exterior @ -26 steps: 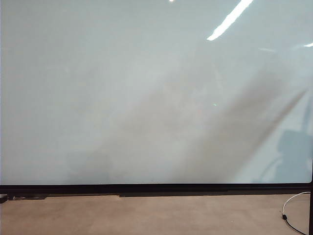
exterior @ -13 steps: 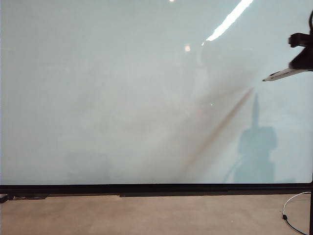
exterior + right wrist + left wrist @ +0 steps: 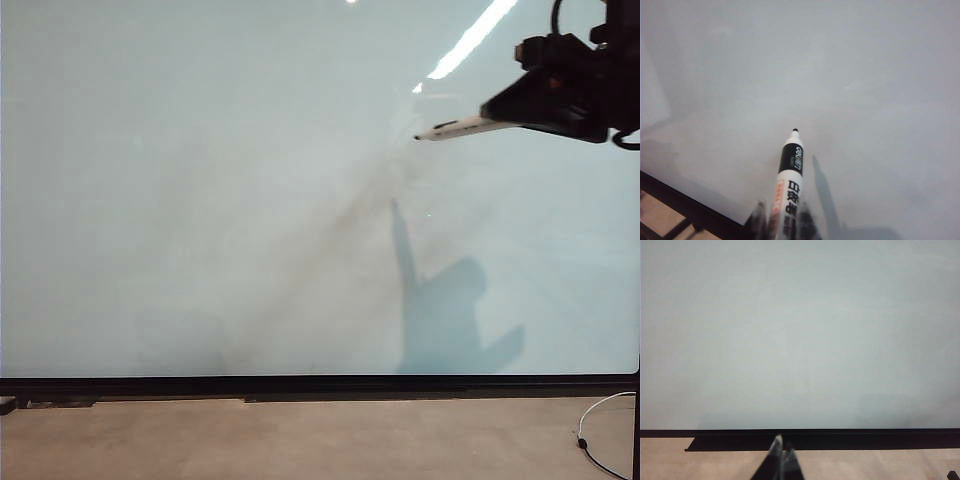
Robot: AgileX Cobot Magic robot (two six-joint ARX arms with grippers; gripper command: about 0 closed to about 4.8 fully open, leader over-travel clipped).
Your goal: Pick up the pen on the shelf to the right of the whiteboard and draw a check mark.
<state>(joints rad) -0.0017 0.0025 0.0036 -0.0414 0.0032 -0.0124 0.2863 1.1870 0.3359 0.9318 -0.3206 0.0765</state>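
A bare whiteboard (image 3: pixel 250 200) fills the scene, a white cable (image 3: pixel 600 440) on the floor below. The right gripper (image 3: pixel 520 112), upper right, clamps the pen (image 3: pixel 460 127), tip forward between its fingers. The left gripper (image 3: pixel 781 460) hangs low, fingers together.

Your board (image 3: pixel 200 200) looks like a smooth, glossy panel: it throws back the ceiling light as a bright streak at about one o'clock in the exterior view and carries a soft shadow at five o'clock. Its bottom edge (image 3: pixel 320 385) is a matt black strip. The floor (image 3: pixel 300 440) below it reads as a dull, faintly mottled tan surface, perhaps concrete. Your pen (image 3: pixel 462 126) has a smooth white plastic-looking barrel with a printed black band and a small dark tip. The right gripper (image 3: pixel 515 112) looks like matt black plastic. The left gripper (image 3: pixel 782 460) shows dark fingers with a slight sheen.
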